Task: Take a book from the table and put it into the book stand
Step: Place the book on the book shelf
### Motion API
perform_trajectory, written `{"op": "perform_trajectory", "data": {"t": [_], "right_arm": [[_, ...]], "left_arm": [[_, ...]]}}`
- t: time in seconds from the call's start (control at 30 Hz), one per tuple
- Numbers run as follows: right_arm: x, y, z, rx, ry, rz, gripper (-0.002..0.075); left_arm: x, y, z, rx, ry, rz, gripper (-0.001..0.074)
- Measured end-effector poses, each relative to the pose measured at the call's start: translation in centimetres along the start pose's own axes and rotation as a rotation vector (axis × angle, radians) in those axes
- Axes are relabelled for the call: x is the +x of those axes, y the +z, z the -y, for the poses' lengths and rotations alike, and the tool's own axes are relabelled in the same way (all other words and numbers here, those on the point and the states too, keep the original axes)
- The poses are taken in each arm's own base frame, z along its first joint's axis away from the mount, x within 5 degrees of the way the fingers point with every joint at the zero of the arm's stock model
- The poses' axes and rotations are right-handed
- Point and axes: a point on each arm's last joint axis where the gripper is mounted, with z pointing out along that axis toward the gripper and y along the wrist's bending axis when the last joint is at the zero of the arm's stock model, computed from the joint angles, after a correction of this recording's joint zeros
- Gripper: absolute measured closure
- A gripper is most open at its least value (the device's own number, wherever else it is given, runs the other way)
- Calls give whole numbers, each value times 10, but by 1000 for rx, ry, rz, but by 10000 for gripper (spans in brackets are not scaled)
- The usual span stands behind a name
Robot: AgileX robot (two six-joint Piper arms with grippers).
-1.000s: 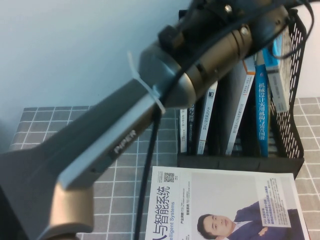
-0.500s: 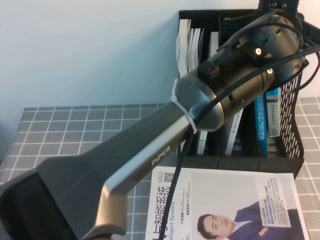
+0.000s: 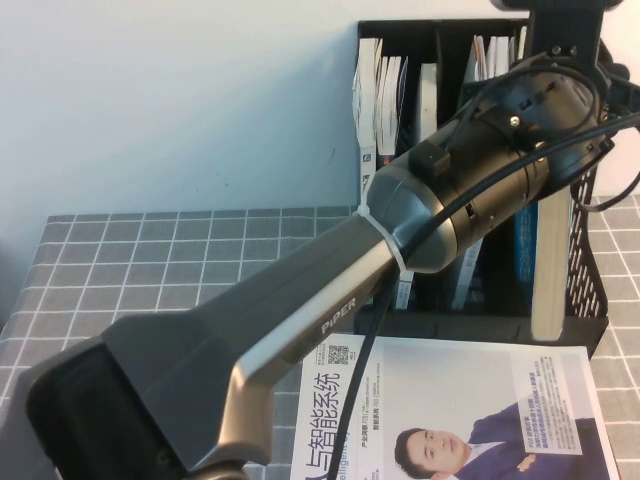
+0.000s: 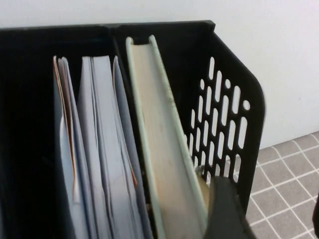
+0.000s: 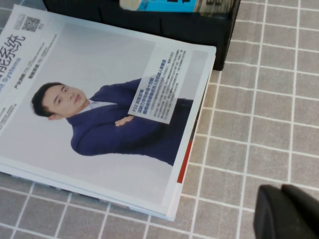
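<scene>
The book [image 4: 164,149] stands upright in the end slot of the black book stand [image 4: 224,109], page edges showing between pale covers. In the high view its pale edge [image 3: 548,280] reaches down over the stand's front rim, next to the mesh side. My left gripper [image 4: 271,214] hovers over that end of the stand with its fingers [image 4: 224,211] wide apart. The book lies beside one finger, not between them. My left arm [image 3: 470,170] hides much of the stand. My right gripper [image 5: 286,214] is shut and empty over the grey gridded table [image 5: 249,124].
A large white book showing a man in a suit [image 3: 450,400] lies flat in front of the stand; it also shows in the right wrist view [image 5: 99,99]. Several other books fill the stand's other slots [image 4: 99,149], among them a blue-spined one [image 3: 522,250].
My left arm has swung right and down over the stand. The book has gone from high at the stand's top down into the end slot.
</scene>
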Motion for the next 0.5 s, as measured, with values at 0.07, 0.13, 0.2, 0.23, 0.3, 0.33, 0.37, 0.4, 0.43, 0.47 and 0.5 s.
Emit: {"op": "perform_trajectory", "data": {"t": [0.07, 0.13, 0.2, 0.23, 0.3, 0.33, 0.37, 0.4, 0.43, 0.47, 0.5], "right_arm": [[0, 0, -1, -11, 2, -2, 729], [0, 0, -2, -24, -5, -1, 729], [0, 0, -3, -33, -21, -1, 729], [0, 0, -3, -35, -27, 0, 729], [0, 1, -3, -37, -44, 1, 729], [1, 2, -3, -40, -46, -2, 729], [2, 4, -3, -42, -50, -5, 729], [4, 6, -4, -46, -54, -8, 729], [5, 8, -4, -52, -58, -6, 729], [6, 11, -5, -63, -57, -3, 729], [7, 15, -6, -81, -54, 7, 729]], "left_arm": [[-1, 0, -1, -3, 12, 10, 352], [-3, 1, -3, -3, 21, 21, 306], [-4, 2, -4, -9, 30, 29, 285], [-5, 2, -6, -14, 41, 34, 283], [-7, 1, -6, -15, 65, 41, 304], [-10, -1, -6, -15, 78, 48, 333], [-15, -5, -5, -14, 94, 58, 377], [-23, -11, -5, -15, 113, 74, 436], [-30, -17, -5, -16, 137, 88, 507], [-40, -26, -6, -20, 153, 107, 568], [-51, -37, -7, -25, 175, 126, 624]]}}
